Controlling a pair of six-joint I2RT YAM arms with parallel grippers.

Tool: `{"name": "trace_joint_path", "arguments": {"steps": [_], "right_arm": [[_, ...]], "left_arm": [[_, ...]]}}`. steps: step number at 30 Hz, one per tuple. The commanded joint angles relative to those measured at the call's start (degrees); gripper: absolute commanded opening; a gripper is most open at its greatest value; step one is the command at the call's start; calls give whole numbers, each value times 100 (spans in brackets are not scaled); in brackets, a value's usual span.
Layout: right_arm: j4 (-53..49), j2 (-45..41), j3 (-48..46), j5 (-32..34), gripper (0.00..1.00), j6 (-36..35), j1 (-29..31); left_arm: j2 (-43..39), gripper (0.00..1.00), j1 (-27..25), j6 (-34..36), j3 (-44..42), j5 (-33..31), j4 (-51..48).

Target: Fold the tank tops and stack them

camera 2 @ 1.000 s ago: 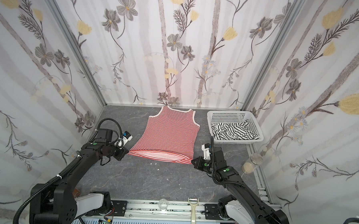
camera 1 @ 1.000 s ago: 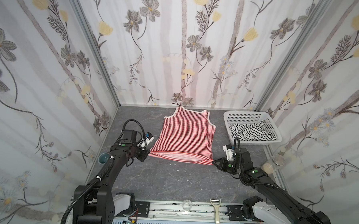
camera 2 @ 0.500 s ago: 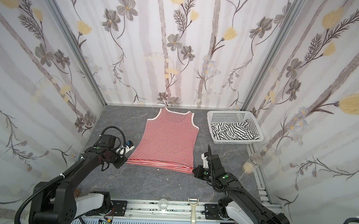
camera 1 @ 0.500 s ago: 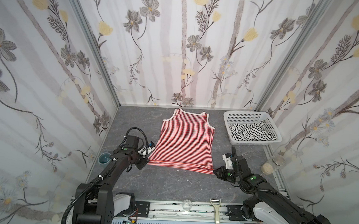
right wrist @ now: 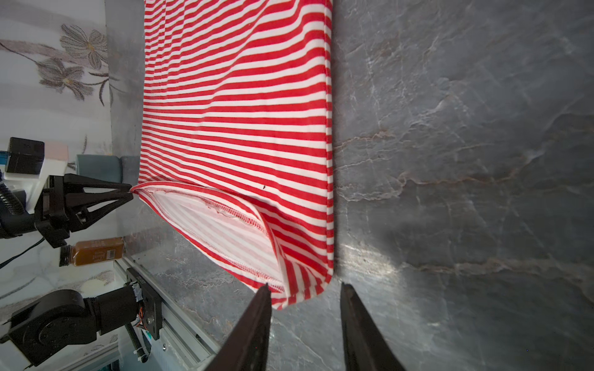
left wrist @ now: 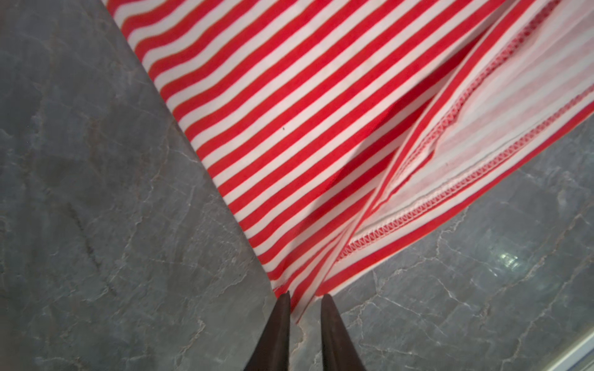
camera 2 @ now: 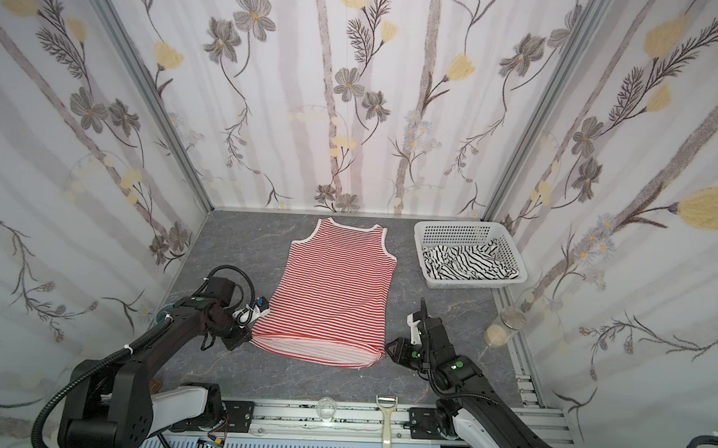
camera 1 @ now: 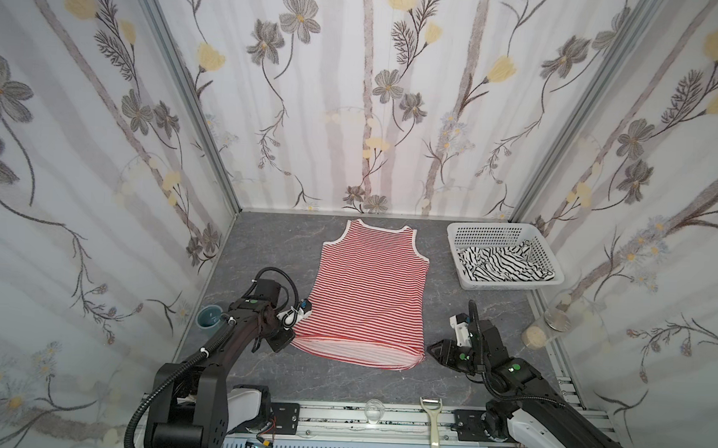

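A red-and-white striped tank top (camera 1: 367, 292) (camera 2: 333, 290) lies flat on the grey table, neck toward the back wall, hem toward the front. The hem gapes and shows the pale inside (right wrist: 225, 231). My left gripper (camera 1: 290, 337) (left wrist: 305, 297) sits low at the hem's left corner, jaws slightly open, and the cloth tip (left wrist: 299, 305) lies loose between the fingertips. My right gripper (camera 1: 430, 348) (right wrist: 303, 287) is at the hem's right corner, open, with the corner just ahead of its tips. The black-striped white tank top (camera 1: 501, 264) (camera 2: 468, 263) lies crumpled in the basket.
A white perforated basket (camera 1: 508, 286) stands at the back right. A teal cup (camera 1: 209, 315) is by the left wall. A glass jar (camera 1: 557, 312) and its lid (camera 1: 533, 336) sit by the right wall. A peeler (camera 1: 432, 423) and a small glass (camera 1: 372, 410) lie on the front rail.
Both grippers drew the hem toward the front, stretching the red striped top out flat. Both then opened and let go of the hem corners.
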Motion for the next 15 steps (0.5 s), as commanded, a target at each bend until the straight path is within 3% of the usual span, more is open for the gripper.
{"name": "trace_joint_path", "arguments": {"steps": [1, 6, 9, 15], "right_arm": [[466, 236, 170, -39, 38, 292, 127], [967, 935, 631, 129, 39, 463, 461], [1305, 1512, 902, 218, 40, 506, 626], [1966, 2741, 1348, 249, 41, 654, 822]], "left_arm": [[29, 22, 22, 81, 310, 136, -132], [232, 31, 13, -135, 856, 677, -118], [778, 36, -134, -488, 1165, 1047, 14], [1915, 36, -644, -1545, 1738, 703, 1113]]}}
